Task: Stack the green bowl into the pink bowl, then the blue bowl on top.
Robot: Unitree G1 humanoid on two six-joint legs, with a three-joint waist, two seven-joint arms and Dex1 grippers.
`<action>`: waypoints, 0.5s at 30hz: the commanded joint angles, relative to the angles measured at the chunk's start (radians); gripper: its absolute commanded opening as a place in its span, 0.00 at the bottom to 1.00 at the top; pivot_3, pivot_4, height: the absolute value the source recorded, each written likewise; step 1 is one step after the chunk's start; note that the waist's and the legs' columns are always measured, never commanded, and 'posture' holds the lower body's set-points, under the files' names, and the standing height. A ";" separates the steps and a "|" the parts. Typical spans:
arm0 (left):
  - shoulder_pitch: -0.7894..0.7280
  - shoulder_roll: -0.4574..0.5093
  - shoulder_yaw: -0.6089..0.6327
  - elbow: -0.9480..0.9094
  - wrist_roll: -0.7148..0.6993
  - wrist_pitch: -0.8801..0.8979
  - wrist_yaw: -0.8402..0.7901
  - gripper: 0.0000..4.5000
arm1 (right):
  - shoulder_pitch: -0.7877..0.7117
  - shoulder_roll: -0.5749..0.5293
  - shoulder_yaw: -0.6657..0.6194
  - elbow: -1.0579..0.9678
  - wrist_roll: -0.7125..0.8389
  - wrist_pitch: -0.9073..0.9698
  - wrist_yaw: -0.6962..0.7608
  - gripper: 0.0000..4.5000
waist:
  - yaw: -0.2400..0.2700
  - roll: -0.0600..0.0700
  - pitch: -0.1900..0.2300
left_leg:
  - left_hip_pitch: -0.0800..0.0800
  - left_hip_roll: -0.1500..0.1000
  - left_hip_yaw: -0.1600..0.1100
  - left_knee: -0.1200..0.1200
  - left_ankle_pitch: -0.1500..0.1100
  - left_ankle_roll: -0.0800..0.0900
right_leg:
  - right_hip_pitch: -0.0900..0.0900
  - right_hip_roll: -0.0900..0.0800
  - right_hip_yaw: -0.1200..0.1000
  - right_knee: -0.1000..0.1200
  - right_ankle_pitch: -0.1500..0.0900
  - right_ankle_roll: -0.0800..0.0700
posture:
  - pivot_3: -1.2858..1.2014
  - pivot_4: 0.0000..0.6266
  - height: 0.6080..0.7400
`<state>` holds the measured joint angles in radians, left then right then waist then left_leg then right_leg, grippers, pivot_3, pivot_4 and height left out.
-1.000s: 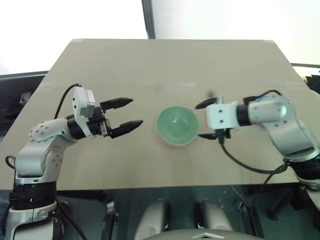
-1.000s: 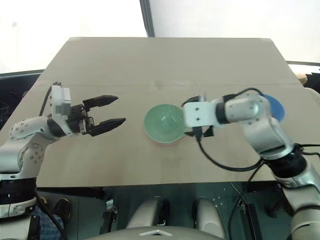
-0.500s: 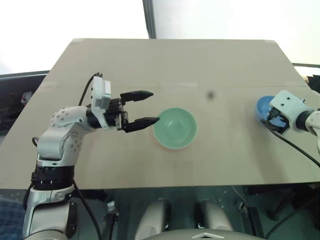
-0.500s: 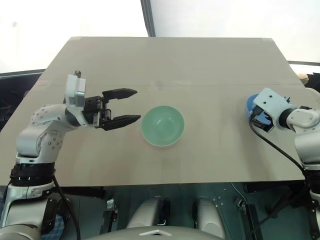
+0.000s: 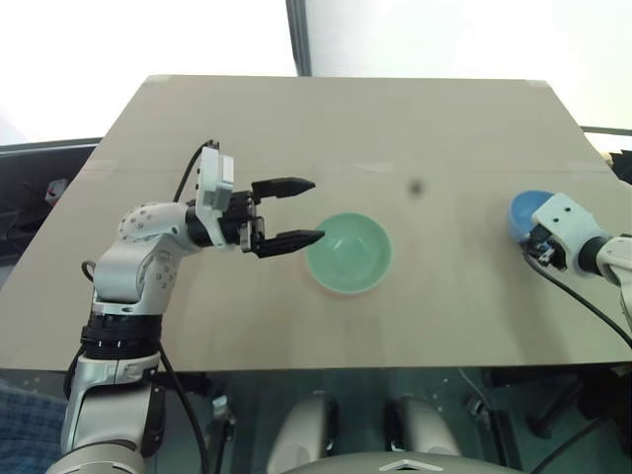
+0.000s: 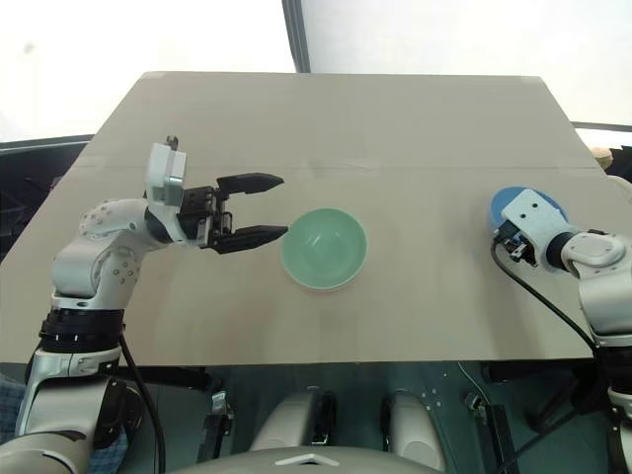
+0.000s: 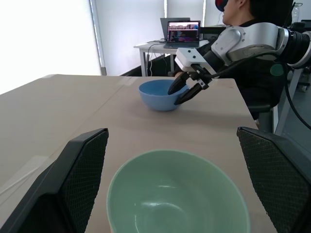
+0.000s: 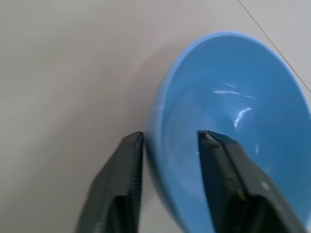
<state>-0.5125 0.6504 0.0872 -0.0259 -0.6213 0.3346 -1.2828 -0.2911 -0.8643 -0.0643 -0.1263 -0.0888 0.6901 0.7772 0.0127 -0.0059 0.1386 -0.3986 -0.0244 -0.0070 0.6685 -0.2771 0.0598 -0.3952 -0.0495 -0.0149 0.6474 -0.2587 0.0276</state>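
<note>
My right gripper (image 8: 167, 182) swung off green bowl (image 5: 348, 253) and is closing on blue bowl (image 8: 233, 121) rim; left gripper (image 5: 300, 211) stayed spread

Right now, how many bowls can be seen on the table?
2 plainly: a round mint-green plastic bowl mid-table beside the open left gripper, and a sky-blue plastic bowl at the right edge, its rim between the right gripper's fingers. A pink bowl may sit hidden beneath the green.

Green bowl (image 5: 348, 253): smooth plastic, soft sheen inside. Blue bowl (image 8: 233, 121): smooth plastic, glossy, bright glints on inner wall. Counter (image 5: 336, 128): matt tan board, fine grain. Left pincer (image 5: 299, 210): matt black fingers, cross-hatched pads (image 7: 80, 184). Right pincer (image 8: 167, 160): matt black fingers, ribbed edge.
</note>
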 commanded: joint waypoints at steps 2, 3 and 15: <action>-0.022 0.007 0.016 -0.001 0.003 -0.018 -0.001 1.00 | -0.009 -0.025 -0.013 0.000 0.011 -0.028 -0.008 0.02 | 0.000 0.000 0.000 | 0.000 0.000 0.000 0.000 0.000 0.000 | 0.000 0.000 0.000 0.000 0.000 0.000 | 0.52 0.24 1.00; -0.022 0.007 0.016 0.000 0.004 -0.018 -0.001 1.00 | -0.009 -0.025 -0.012 -0.001 0.015 -0.029 -0.007 0.02 | 0.000 0.000 0.000 | 0.000 0.000 0.000 0.000 0.000 0.000 | 0.000 0.000 0.000 0.000 0.000 0.000 | 0.52 0.24 1.00; 0.035 0.037 0.059 -0.019 0.002 -0.016 0.012 1.00 | -0.099 -0.048 0.094 -0.269 0.093 -0.097 0.134 0.02 | -0.009 0.000 0.000 | 0.001 0.001 0.000 0.001 0.000 0.000 | 0.000 0.001 0.001 0.001 0.000 0.000 | 0.52 0.24 1.00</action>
<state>-0.4926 0.6596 0.0971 -0.0190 -0.6115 0.3319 -1.2791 -0.3345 -0.8905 0.0175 -0.2742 -0.0242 0.5986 0.8762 0.0036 -0.0055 0.1389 -0.3978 -0.0236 -0.0066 0.6693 -0.2770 0.0598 -0.3953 -0.0482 -0.0143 0.6490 -0.2587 0.0277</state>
